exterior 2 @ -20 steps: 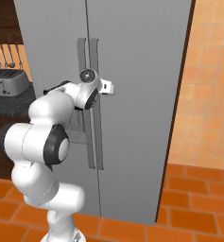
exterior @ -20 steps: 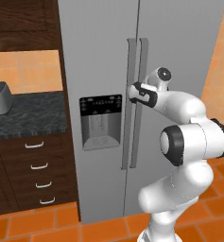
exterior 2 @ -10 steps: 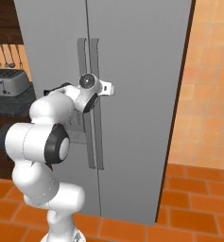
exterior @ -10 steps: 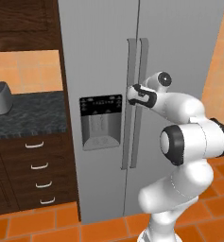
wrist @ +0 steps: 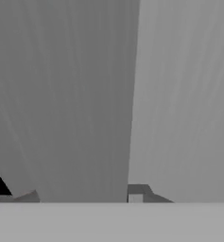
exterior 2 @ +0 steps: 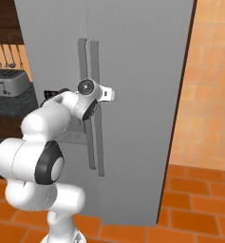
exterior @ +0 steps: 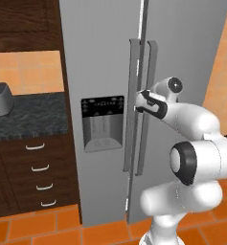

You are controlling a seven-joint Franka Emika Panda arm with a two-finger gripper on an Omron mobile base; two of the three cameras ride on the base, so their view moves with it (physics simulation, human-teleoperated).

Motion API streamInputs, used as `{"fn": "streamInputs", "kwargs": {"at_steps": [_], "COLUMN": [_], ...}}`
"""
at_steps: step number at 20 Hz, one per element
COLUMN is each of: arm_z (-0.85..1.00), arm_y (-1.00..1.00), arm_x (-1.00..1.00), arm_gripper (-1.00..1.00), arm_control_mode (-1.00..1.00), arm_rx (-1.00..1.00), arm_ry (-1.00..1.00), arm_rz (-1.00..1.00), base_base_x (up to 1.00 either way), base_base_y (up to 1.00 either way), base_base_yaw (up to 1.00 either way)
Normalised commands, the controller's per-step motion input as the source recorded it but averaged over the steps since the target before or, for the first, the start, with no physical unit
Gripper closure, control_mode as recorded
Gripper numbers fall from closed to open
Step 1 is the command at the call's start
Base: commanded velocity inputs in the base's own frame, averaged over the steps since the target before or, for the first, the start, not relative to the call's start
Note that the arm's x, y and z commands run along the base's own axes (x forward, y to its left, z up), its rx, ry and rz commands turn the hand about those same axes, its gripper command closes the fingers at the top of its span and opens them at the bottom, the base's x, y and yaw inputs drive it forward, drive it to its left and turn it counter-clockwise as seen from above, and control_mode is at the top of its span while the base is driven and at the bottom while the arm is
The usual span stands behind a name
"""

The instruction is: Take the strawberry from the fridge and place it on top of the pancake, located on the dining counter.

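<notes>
The tall grey steel fridge (exterior: 105, 57) (exterior 2: 142, 71) stands right in front of me with the left door closed and the right door slightly open. Two vertical bar handles (exterior: 151, 72) run down its middle. My gripper (exterior: 138, 101) is pressed up to them at mid height. In the hand view, the fingertips of my gripper (wrist: 80, 196) sit on either side of a dark grey handle bar (wrist: 85, 118), closed against it. The strawberry is hidden inside the fridge. The pancake and the dining counter are out of view.
The black water dispenser (exterior: 103, 122) is set in the left door. Left of the fridge is a dark speckled counter (exterior: 33, 115) with a toaster (exterior: 0, 98) and wood drawers (exterior: 38, 167). An orange tiled wall (exterior 2: 209, 95) flanks the right side.
The fingers have closed in on the door handle. The arm and hand have drawn back a little, pulling the right door slightly open.
</notes>
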Motion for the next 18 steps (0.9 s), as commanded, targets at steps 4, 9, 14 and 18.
{"fn": "streamInputs", "kwargs": {"at_steps": [4, 9, 14, 18], "arm_z": [0.00, -0.01, -0.01, 0.04], "arm_y": [-0.96, -1.00, -1.00, -1.00], "arm_x": [-1.00, -1.00, -0.90, -0.85], "arm_gripper": [1.00, 1.00, 1.00, 1.00], "arm_control_mode": [-1.00, -1.00, -1.00, -1.00], "arm_rx": [0.00, 0.00, 0.03, 0.08], "arm_ry": [0.01, 0.09, 0.21, 0.19], "arm_rz": [0.00, 0.00, 0.00, 0.00], "base_base_x": [0.00, 0.00, 0.00, 0.00], "base_base_y": [0.00, 0.00, 0.00, 0.00], "base_base_yaw": [0.00, 0.00, 0.00, 0.00]}}
